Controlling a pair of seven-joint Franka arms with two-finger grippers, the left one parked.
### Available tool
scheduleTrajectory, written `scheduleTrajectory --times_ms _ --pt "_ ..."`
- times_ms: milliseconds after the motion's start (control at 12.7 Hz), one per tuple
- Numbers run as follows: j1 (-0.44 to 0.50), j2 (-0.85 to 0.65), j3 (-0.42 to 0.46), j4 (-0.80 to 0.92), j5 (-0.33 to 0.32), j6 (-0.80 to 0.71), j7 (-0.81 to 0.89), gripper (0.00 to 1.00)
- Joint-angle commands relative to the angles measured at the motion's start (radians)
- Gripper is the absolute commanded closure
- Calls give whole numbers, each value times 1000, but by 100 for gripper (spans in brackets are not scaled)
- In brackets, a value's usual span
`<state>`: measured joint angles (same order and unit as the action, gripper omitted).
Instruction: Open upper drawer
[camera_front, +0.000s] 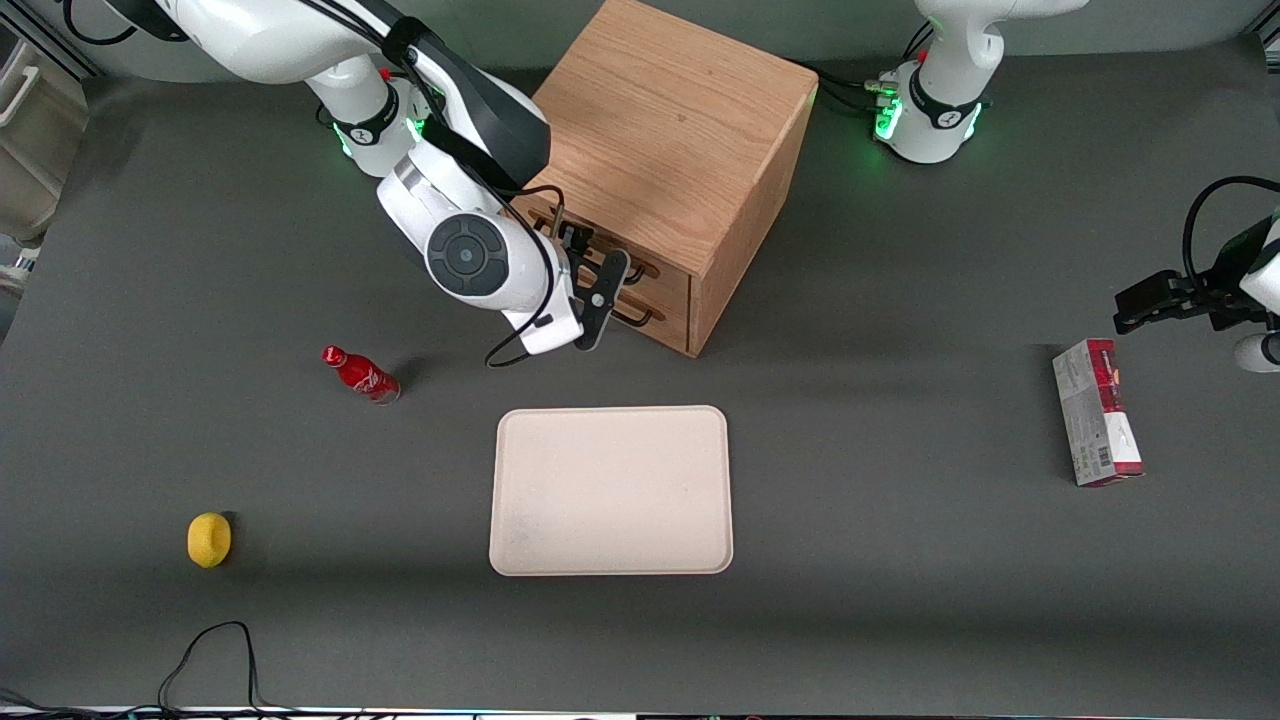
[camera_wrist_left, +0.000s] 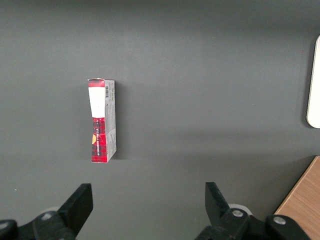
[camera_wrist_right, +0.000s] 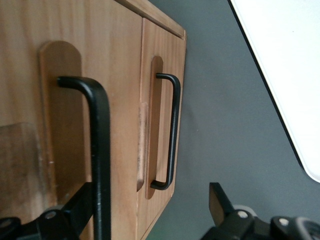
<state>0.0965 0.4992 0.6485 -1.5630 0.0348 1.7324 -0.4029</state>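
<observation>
The oak cabinet (camera_front: 680, 130) stands at the back of the table, its two drawers facing the working arm's end. The upper drawer (camera_wrist_right: 120, 60) has a wide black wire handle (camera_wrist_right: 101, 150), which also shows in the front view (camera_front: 590, 245). The bottom drawer's matching handle (camera_wrist_right: 172, 130) is below it, nearer the table. My right gripper (camera_front: 600, 303) is right in front of the drawers, also seen in the right wrist view (camera_wrist_right: 150, 210). It is open. The upper handle's bar runs between its fingers, close against one finger (camera_wrist_right: 80, 205). The upper drawer looks closed.
A cream tray (camera_front: 610, 420) lies nearer the front camera than the cabinet. A red bottle (camera_front: 360, 374) and a yellow lemon (camera_front: 209, 539) lie toward the working arm's end. A red and grey box (camera_front: 1096, 425) lies toward the parked arm's end, also seen in the left wrist view (camera_wrist_left: 102, 122).
</observation>
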Motion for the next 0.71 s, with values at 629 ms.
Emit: scheduleTrajectory --times_ms 629 --pt "-34 27 -15 49 -136 15 -25 0"
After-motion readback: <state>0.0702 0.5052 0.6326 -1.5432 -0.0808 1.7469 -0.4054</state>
